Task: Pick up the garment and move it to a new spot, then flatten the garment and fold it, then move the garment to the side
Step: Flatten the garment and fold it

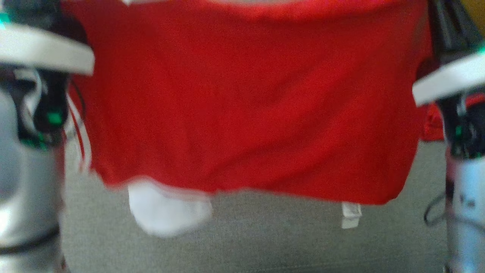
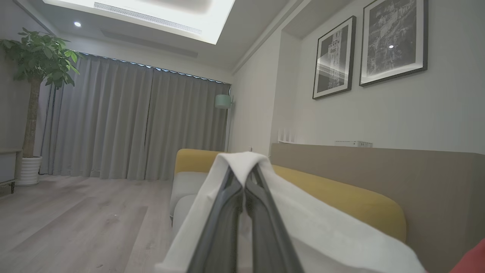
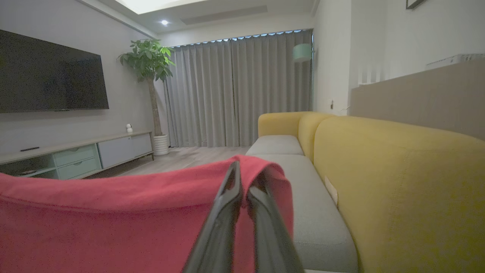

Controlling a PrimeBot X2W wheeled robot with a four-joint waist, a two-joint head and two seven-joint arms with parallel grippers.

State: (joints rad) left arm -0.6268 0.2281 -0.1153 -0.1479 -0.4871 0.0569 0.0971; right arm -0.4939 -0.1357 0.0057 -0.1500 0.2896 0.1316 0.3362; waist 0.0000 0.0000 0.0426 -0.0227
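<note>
The red garment (image 1: pixel 250 106) hangs spread out between my two arms above a grey seat (image 1: pixel 265 246). A white lining piece (image 1: pixel 166 212) and a small white label (image 1: pixel 351 215) dangle below its lower hem. In the left wrist view my left gripper (image 2: pixel 244 178) is shut on a white part of the garment (image 2: pixel 326 231), which drapes over both fingers. In the right wrist view my right gripper (image 3: pixel 244 182) is shut on the garment's red cloth (image 3: pixel 113 212), which folds over the fingertips. My pale left forearm (image 1: pixel 26 182) and right forearm (image 1: pixel 466 204) flank the cloth.
A yellow sofa (image 3: pixel 398 182) with grey seat cushions (image 3: pixel 314 212) runs along the wall. Across the wood floor (image 2: pixel 75 220) stand a low cabinet (image 3: pixel 75 159) under a dark TV (image 3: pixel 49 72), a potted plant (image 2: pixel 38 64) and grey curtains (image 2: pixel 132 125).
</note>
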